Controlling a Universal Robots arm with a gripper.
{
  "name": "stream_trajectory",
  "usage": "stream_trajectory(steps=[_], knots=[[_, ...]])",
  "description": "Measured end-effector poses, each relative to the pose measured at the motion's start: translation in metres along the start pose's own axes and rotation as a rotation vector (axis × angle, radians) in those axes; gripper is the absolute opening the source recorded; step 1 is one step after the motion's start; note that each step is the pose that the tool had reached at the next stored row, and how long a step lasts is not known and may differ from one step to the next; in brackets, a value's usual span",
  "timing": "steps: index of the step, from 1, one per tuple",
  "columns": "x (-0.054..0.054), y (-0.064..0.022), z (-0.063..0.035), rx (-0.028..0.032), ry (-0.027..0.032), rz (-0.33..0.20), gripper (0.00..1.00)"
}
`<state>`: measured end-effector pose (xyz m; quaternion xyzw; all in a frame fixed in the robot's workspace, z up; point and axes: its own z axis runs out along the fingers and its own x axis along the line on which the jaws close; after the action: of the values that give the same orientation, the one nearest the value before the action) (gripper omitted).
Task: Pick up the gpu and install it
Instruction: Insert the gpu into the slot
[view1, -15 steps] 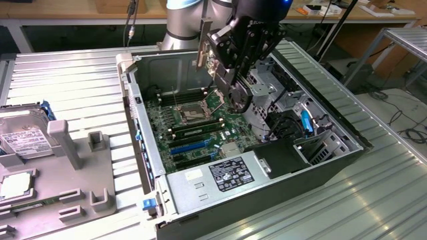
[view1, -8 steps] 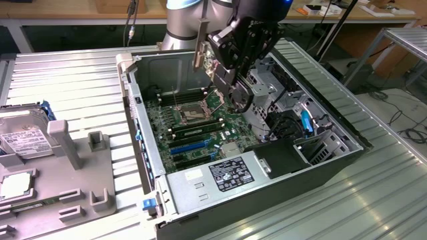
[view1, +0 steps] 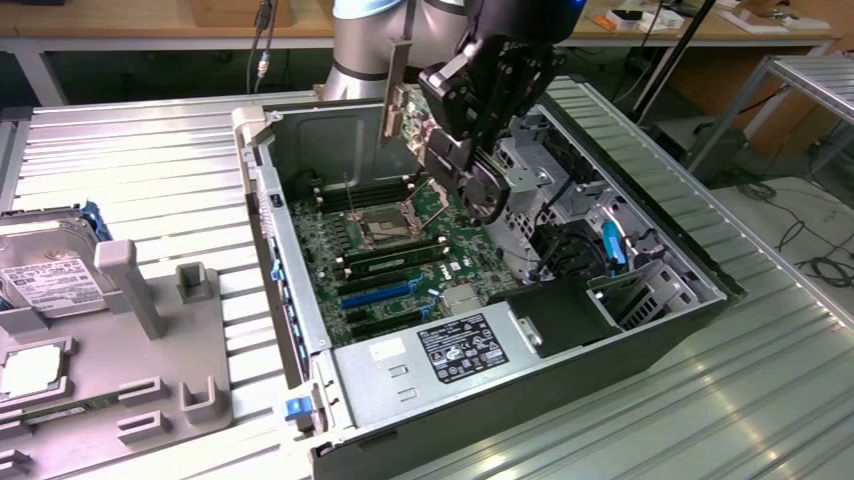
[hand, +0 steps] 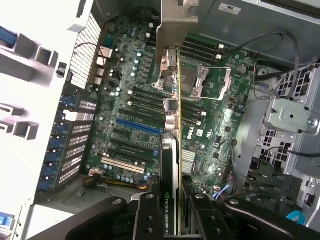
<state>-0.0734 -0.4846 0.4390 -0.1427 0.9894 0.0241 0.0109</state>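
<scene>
The gpu (hand: 171, 125) is in the air over the open case (view1: 667, 290), held on edge so that the wrist view sees it as a thin strip with its silvery bracket (hand: 176, 20) at the far end and a black shroud with white lettering at the near end. In the exterior view the gpu (view1: 400, 100) shows that bracket, its green board and its black shroud with a fan, standing upright above the far part of the case opening, not seated in any slot. The end effector (hand: 172, 220) is closed on it, one black finger (hand: 147, 215) against each face of the card. In the exterior view the end effector (view1: 461, 160) reaches down from the arm into the top of the case. Below the card lies the green motherboard (hand: 135, 100), with the open CPU socket (hand: 210, 82) just to one side of the card's line and a blue slot (hand: 137, 126) to the other, among black slots. The exterior view also shows the socket (view1: 380, 228), memory sticks (view1: 394, 262) beside it, the blue slot (view1: 380, 293) nearer the camera and a power supply (view1: 447, 350) with a black label at the near end of the case. The case lies on a ribbed metal table (view1: 134, 150). On the exterior view's left, well apart from the case, a grey tray (view1: 147, 350) carries a hard drive (view1: 40, 280)
</scene>
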Motion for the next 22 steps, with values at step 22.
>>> stream_trajectory(steps=[22], knots=[[-0.0006,-0.0002,0.0000,-0.0044,0.0074,-0.162,0.27]])
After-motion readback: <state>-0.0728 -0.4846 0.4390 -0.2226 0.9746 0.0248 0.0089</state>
